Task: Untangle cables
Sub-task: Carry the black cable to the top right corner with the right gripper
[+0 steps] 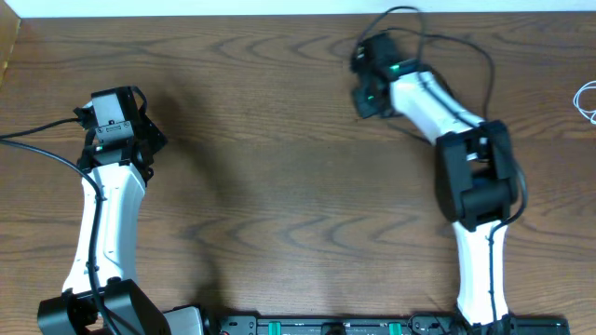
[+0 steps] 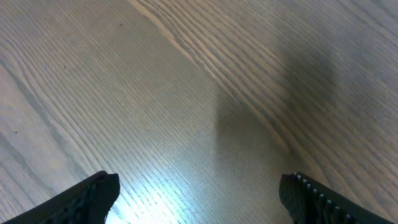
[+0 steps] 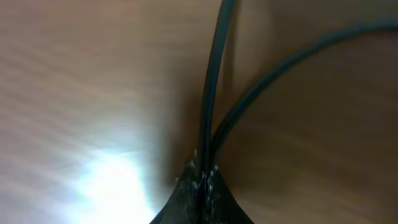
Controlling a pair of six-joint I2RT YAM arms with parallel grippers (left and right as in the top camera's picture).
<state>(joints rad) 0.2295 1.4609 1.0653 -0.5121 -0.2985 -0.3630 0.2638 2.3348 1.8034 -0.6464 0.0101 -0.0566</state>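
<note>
In the right wrist view my right gripper [image 3: 202, 175] is shut on the black cable [image 3: 213, 81], low over the table. Two dark strands rise from the jaws, one straight up and one curving off to the right [image 3: 292, 59]. Overhead, that gripper [image 1: 364, 86] sits at the table's far middle, and the black cable under it cannot be made out. A bit of the white cable [image 1: 587, 99] lies at the right edge, far from both grippers. My left gripper [image 2: 199, 194] [image 1: 128, 132] hangs open over bare wood at the left, with nothing between its fingers [image 2: 93, 194].
The wooden table [image 1: 279, 167] fills the view. A thick black wire [image 1: 37, 147] runs from the left edge to the left arm. Another arm wire [image 1: 486, 65] loops beside the right arm. The arm bases stand along the near edge.
</note>
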